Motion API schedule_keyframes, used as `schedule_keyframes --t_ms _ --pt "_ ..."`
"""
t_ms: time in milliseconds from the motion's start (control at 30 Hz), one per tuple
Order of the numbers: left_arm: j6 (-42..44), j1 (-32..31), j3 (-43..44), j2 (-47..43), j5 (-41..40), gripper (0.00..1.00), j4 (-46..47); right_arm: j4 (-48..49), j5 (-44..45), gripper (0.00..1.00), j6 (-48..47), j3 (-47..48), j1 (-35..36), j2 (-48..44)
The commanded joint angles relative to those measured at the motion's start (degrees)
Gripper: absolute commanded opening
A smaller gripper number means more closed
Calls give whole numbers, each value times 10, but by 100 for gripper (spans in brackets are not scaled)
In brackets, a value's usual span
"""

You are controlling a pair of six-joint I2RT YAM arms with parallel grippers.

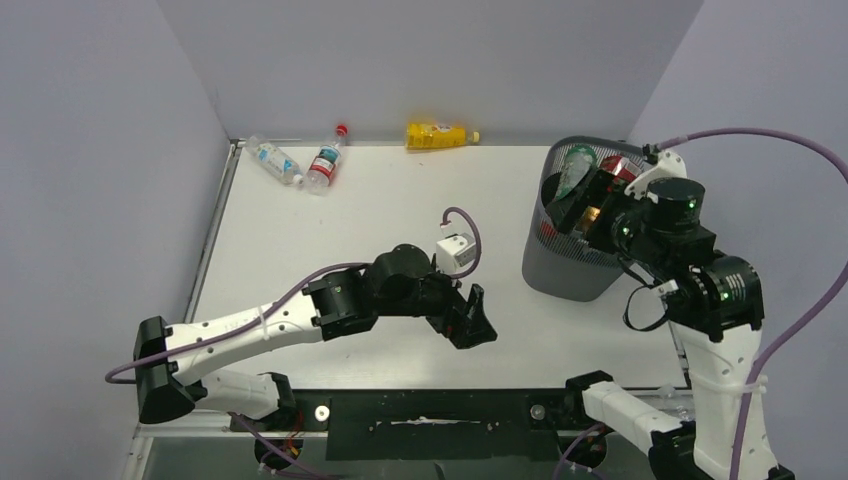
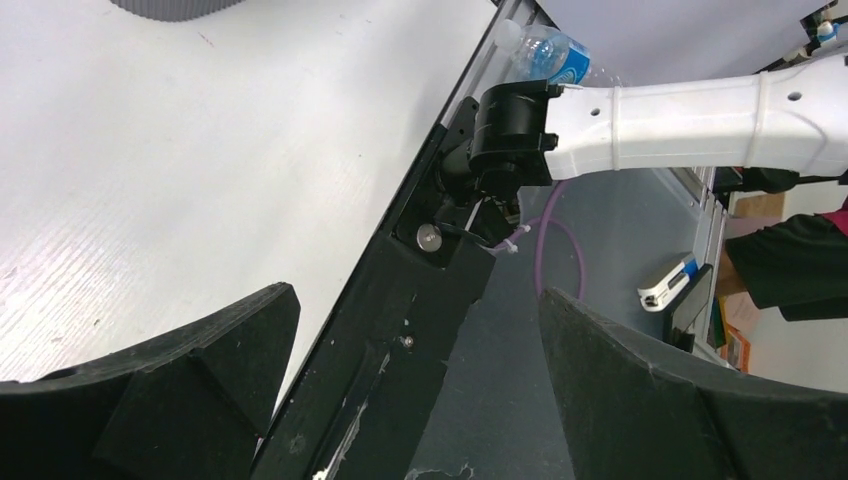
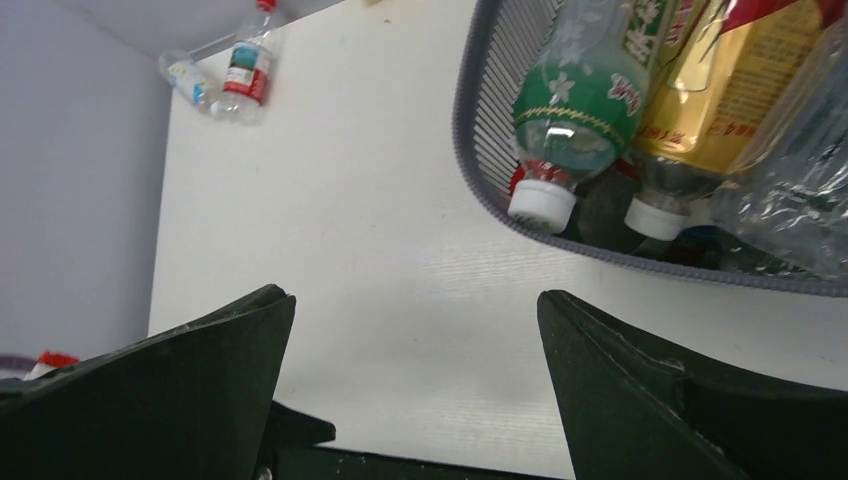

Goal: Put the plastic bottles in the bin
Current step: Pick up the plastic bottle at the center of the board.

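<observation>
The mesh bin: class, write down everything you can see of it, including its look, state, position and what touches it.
The bin is a dark grey wire-mesh wastebasket with a rounded rim and walls tapering downward. It stands upright on the white table, at the right side. It is crowded inside: a green-labelled bottle and an amber bottle, both white-capped, lie among clear ones. The open right gripper hangs over its mouth; whether it touches the rim cannot be told.
</observation>
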Motion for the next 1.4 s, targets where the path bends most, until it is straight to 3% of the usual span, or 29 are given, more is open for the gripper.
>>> schedule_keyframes --t_ms 0,100,333,533,667,900,1033,1200,1367 --pt "5 1 -13 -54 -14 92 18 75 -129 98 -18 -47 6 -29" --pt "-4 1 -33 -91 -30 92 14 61 -200 98 -42 -78 25 -3" --pt "-24 1 -67 -158 -63 92 5 -35 -11 98 30 -125 248 69" --pt "-25 2 -66 -180 -75 92 -12 -159 127 98 205 -187 317 80" --pt "-23 2 -62 -179 -74 92 -16 -160 132 98 309 -270 326 1" --pt "-18 2 -62 -167 -61 92 -15 -160 130 98 381 -403 324 -97" --pt "-14 2 -56 -153 -53 92 -14 -159 164 97 379 -436 280 -102" --pt "-6 2 -44 -142 -51 92 -20 -150 187 98 374 -467 174 -123" --pt "-2 2 -39 -134 -52 93 -23 -152 222 98 433 -476 139 -154"
